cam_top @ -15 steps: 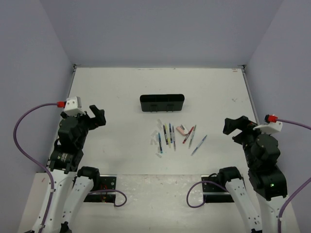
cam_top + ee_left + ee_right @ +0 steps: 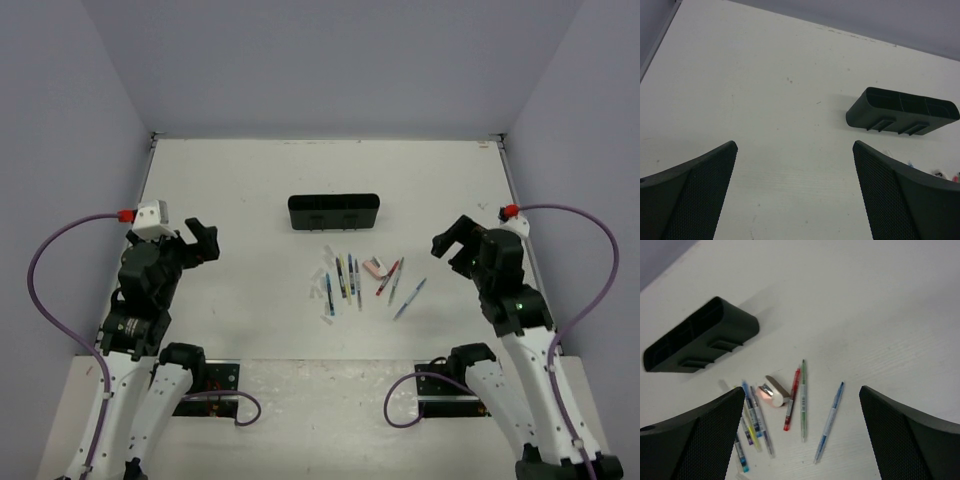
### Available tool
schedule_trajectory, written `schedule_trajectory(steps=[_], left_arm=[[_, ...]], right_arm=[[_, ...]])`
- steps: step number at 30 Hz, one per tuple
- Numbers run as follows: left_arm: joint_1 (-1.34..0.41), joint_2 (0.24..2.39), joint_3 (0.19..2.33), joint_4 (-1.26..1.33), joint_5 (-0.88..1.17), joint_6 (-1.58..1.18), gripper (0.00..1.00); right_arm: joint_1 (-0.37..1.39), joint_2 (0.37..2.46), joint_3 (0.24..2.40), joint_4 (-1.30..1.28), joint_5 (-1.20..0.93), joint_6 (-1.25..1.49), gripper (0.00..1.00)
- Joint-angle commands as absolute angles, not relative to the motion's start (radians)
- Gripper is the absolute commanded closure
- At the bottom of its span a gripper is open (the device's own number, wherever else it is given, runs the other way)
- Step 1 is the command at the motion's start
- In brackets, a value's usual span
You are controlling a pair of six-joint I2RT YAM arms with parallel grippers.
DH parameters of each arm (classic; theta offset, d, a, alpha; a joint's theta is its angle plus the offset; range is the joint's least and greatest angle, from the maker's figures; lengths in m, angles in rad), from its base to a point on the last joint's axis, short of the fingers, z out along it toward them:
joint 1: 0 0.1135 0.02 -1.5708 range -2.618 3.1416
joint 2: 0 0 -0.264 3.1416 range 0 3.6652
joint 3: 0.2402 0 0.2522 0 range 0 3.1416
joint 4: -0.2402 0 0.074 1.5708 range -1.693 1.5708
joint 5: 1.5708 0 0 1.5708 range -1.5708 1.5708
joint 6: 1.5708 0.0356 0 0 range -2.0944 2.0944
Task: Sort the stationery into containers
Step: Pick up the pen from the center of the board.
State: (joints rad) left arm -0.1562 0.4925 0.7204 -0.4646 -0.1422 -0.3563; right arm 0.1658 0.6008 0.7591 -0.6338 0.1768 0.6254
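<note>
Several pens lie loose in a cluster (image 2: 355,280) on the white table, in front of the black organizer tray (image 2: 333,211). In the right wrist view I see a red pen (image 2: 792,399), a green pen (image 2: 803,399), a blue pen (image 2: 829,421), a blue-yellow bunch (image 2: 754,420) and the pinkish-white eraser (image 2: 774,395). The tray also shows in the right wrist view (image 2: 700,335) and the left wrist view (image 2: 902,111). My left gripper (image 2: 200,241) is open and empty at the table's left. My right gripper (image 2: 452,240) is open and empty, right of the pens.
Grey walls enclose the table at the back and both sides. The arm bases and their black base plates (image 2: 205,385) sit at the near edge, with purple cables (image 2: 50,300) looping beside each arm.
</note>
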Motion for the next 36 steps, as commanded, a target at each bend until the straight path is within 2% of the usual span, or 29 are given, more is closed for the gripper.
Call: schedule_trajectory(steps=[1, 12, 14, 16, 17, 18, 29, 32, 36], left_arm=[[-0.167, 0.494, 0.701, -0.428, -0.107, -0.355, 0.00], [-0.183, 0.459, 0.698, -0.422, -0.105, -0.353, 0.00], [-0.185, 0.460, 0.698, -0.422, -0.101, -0.353, 0.00], [-0.190, 0.458, 0.698, -0.422, -0.097, -0.351, 0.00], [-0.195, 0.455, 0.698, -0.421, -0.093, -0.351, 0.00], [-0.197, 0.452, 0.697, -0.420, -0.091, -0.350, 0.00], [-0.218, 0.403, 0.696, -0.423, -0.118, -0.350, 0.00], [-0.218, 0.403, 0.696, -0.425, -0.124, -0.350, 0.00], [-0.219, 0.408, 0.697, -0.428, -0.129, -0.351, 0.00]], right_arm=[[0.174, 0.771, 0.731, -0.636, 0.267, 0.762, 0.01], [0.339, 1.055, 0.673, -0.619, 0.314, 0.943, 0.02], [0.376, 1.089, 0.665, -0.627, 0.330, 0.984, 0.07], [0.399, 1.114, 0.653, -0.622, 0.330, 1.011, 0.18], [0.406, 1.131, 0.642, -0.605, 0.324, 1.016, 0.27], [0.411, 1.140, 0.637, -0.599, 0.321, 1.023, 0.29], [0.461, 1.268, 0.662, -0.668, 0.392, 1.071, 0.39], [0.473, 1.321, 0.679, -0.677, 0.391, 1.071, 0.51], [0.499, 1.380, 0.698, -0.691, 0.391, 1.096, 0.53]])
